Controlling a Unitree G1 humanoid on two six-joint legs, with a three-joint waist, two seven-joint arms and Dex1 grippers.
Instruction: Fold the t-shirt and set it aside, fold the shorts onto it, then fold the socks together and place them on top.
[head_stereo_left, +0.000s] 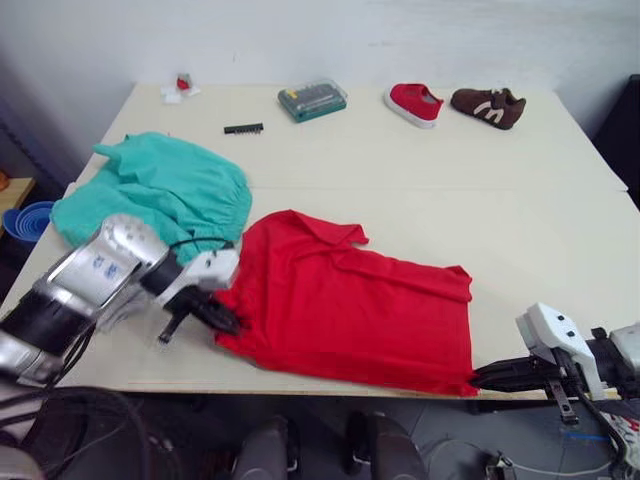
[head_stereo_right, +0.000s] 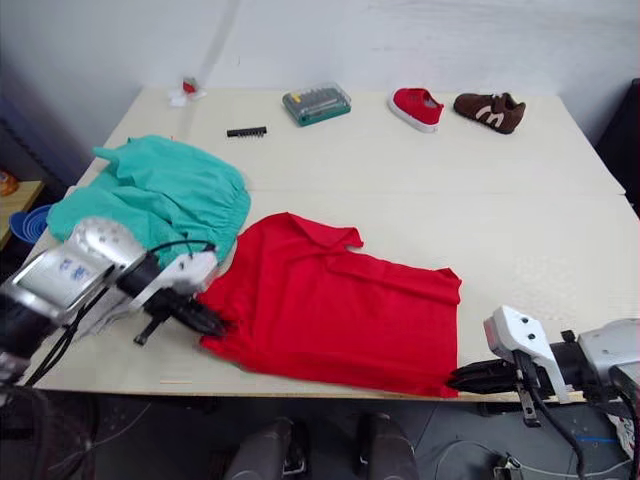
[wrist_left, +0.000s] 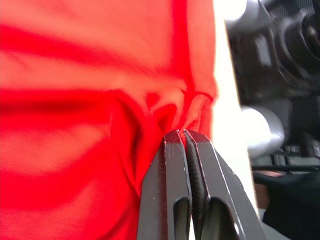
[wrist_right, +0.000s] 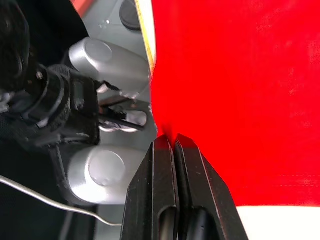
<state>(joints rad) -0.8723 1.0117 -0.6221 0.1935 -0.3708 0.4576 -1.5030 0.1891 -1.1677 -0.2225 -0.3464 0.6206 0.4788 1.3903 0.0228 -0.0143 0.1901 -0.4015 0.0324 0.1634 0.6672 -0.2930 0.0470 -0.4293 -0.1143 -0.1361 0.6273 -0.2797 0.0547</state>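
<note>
While both jaws pinch t-shirt (head_stereo_left: 340, 305) near-edge corners, left gripper (head_stereo_left: 228, 322), right gripper (head_stereo_left: 478, 379), open table (head_stereo_left: 540, 230) beyond.

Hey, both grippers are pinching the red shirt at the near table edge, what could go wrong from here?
1. Each pinch is thin: the left gripper and right gripper hold only the hem of the t-shirt, so a corner may slip out mid-fold.
2. The shirt lies at the near table edge; a dropped corner could slide off.
3. The shorts touch the shirt beside the left arm, so it might drag them along.
</note>
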